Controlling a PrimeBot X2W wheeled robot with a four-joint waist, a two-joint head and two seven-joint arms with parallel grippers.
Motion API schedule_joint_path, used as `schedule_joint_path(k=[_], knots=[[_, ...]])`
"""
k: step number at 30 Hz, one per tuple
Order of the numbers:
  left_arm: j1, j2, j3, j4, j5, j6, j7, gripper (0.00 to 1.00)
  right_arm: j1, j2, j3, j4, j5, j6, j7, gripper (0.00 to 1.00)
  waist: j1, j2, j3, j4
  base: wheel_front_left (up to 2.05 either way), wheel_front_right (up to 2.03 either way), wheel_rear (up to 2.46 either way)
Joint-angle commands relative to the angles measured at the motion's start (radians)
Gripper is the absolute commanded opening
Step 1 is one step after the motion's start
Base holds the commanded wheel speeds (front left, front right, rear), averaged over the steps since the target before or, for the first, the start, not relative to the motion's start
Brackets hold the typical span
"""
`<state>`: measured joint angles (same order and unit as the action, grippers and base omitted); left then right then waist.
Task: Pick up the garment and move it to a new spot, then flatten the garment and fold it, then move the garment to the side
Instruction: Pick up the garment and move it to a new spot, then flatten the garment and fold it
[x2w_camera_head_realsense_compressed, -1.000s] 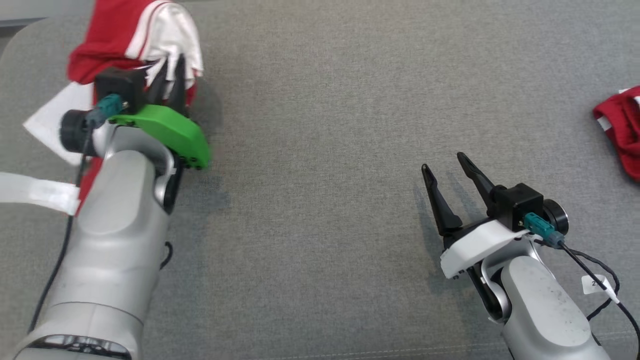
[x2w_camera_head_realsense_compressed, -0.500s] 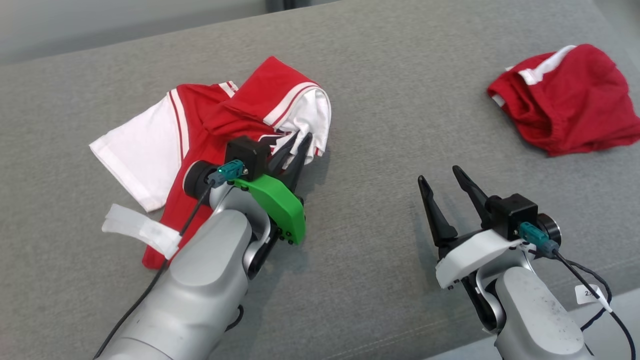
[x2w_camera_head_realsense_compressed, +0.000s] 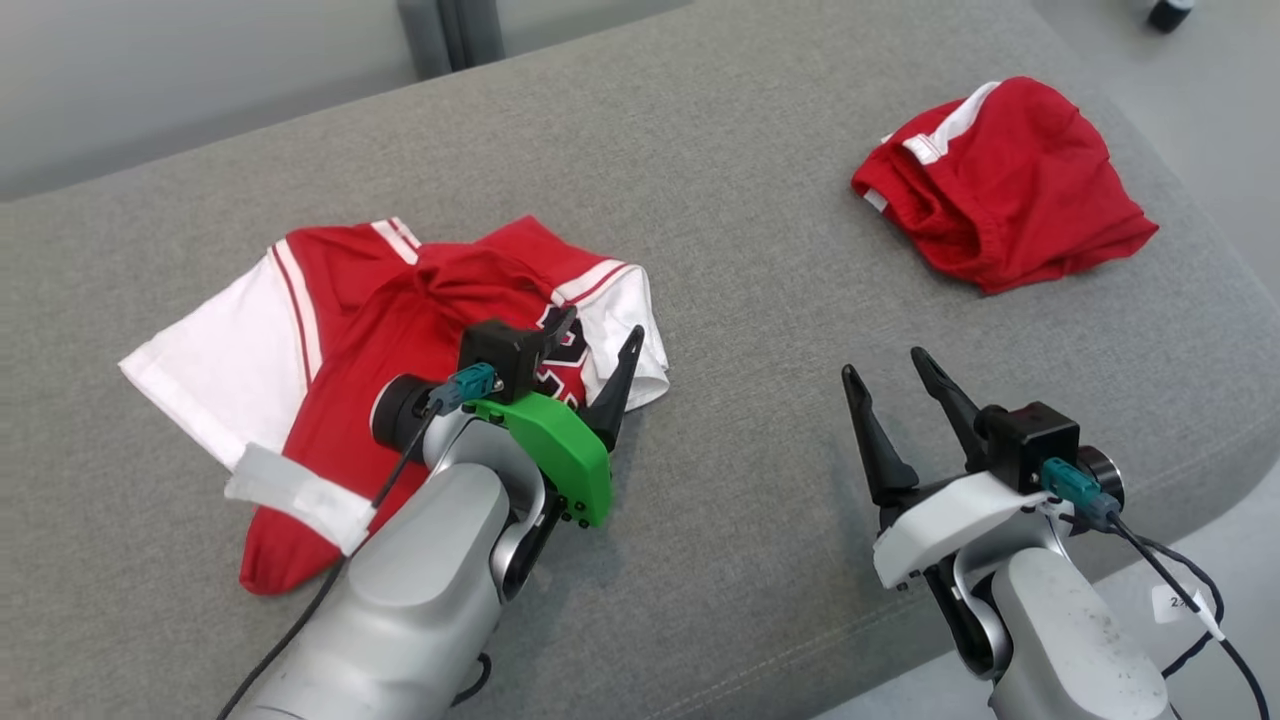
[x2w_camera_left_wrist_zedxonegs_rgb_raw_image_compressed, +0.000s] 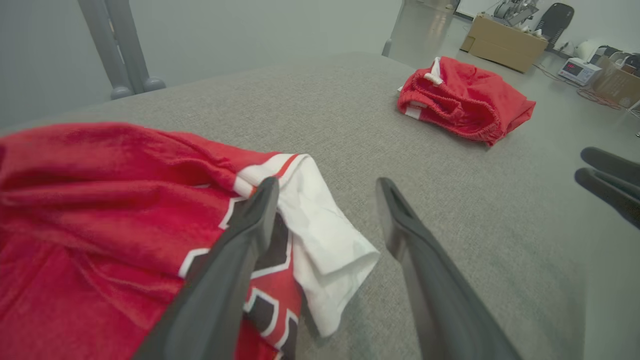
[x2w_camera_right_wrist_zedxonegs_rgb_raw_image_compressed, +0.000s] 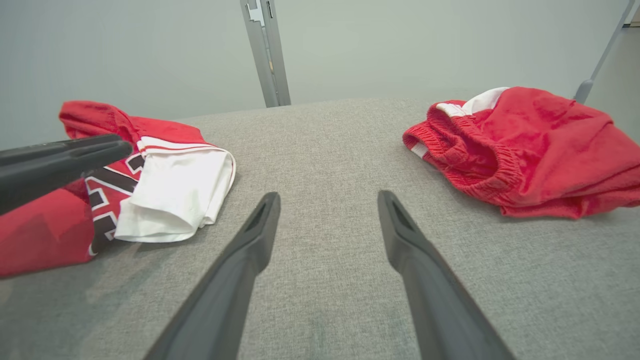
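A crumpled red and white jersey shirt (x2w_camera_head_realsense_compressed: 400, 330) is seen at the left centre of the head view, lying on a grey woven cushion (x2w_camera_head_realsense_compressed: 750, 250). One white sleeve is spread towards the left edge of the frame. A folded white sleeve (x2w_camera_left_wrist_zedxonegs_rgb_raw_image_compressed: 325, 235) is tucked at the shirt's right border.

The left gripper (x2w_camera_head_realsense_compressed: 603, 328) is poised at that border with its jaws spread wide and nothing gripped. In the left wrist view one finger is seen over the printed red cloth and the other over bare cushion, with the folded sleeve between them. The right gripper (x2w_camera_head_realsense_compressed: 884, 362), at the lower right, is likewise opened fully and empty above bare cushion. A bunched pair of red shorts with a white stripe (x2w_camera_head_realsense_compressed: 1000, 190) lies well apart at the upper right.

The shirt is judged to be light, soft and limp. It is expected to sag and bunch when lifted, and to drag slightly on the textured cushion. Nothing fragile is involved. A hold is best taken on a doubled edge such as the sleeve cuff, the shoulder seam or the hem. Two separated corners should be pinched so that the cloth can be drawn flat.
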<state>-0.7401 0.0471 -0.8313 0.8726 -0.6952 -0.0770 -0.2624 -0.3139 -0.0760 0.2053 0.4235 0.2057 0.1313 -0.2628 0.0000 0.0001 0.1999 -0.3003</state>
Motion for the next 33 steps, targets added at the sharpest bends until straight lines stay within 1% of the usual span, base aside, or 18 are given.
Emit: schedule_joint_path(k=[1, 5, 10, 15, 19, 23, 26, 33], knots=[[0.025, 0.007, 0.025, -0.016, 0.016, 0.012, -0.003, 1.00, 0.007, 0.000, -0.001, -0.006, 0.000, -0.001, -0.002, 1.00, 0.0000, -0.0001, -0.030, 0.078, 0.00, 0.00, 0.00], [0.084, 0.011, 0.114, -0.057, 0.066, 0.036, -0.003, 1.00, 0.006, -0.004, 0.011, -0.005, 0.001, -0.001, -0.002, 1.00, 0.0000, -0.0001, -0.049, 0.161, 0.00, 0.00, 0.00], [0.174, 0.035, 0.250, -0.117, 0.132, 0.061, -0.003, 1.00, 0.001, -0.008, 0.029, 0.005, 0.006, -0.001, -0.002, 1.00, 0.0000, -0.0001, -0.069, 0.266, 0.00, 0.00, 0.00], [0.276, 0.042, 0.364, -0.182, 0.207, 0.055, -0.002, 1.00, -0.020, -0.018, 0.028, 0.042, -0.006, -0.001, -0.002, 1.00, 0.0000, -0.0001, -0.074, 0.375, 0.00, 0.00, 0.00], [0.357, 0.031, 0.445, -0.230, 0.255, 0.046, -0.002, 1.00, -0.048, -0.032, 0.001, 0.083, -0.009, -0.001, -0.002, 1.00, 0.0000, -0.0001, -0.068, 0.459, 0.00, 0.00, 0.00], [0.422, 0.016, 0.499, -0.250, 0.293, 0.032, -0.002, 1.00, -0.075, -0.053, -0.046, 0.137, -0.027, -0.001, -0.002, 1.00, 0.0000, -0.0001, -0.060, 0.528, 0.00, 0.00, 0.00], [0.453, 0.010, 0.528, -0.260, 0.311, 0.019, -0.002, 1.00, -0.093, -0.064, -0.076, 0.184, -0.048, -0.001, -0.002, 1.00, 0.0000, -0.0001, -0.052, 0.566, 0.00, 0.00, 0.00], [0.477, 0.004, 0.543, -0.276, 0.326, -0.002, -0.002, 1.00, -0.124, -0.078, -0.113, 0.274, -0.072, -0.001, -0.002, 1.00, 0.0000, -0.0001, -0.033, 0.615, 0.00, 0.00, 0.00]])
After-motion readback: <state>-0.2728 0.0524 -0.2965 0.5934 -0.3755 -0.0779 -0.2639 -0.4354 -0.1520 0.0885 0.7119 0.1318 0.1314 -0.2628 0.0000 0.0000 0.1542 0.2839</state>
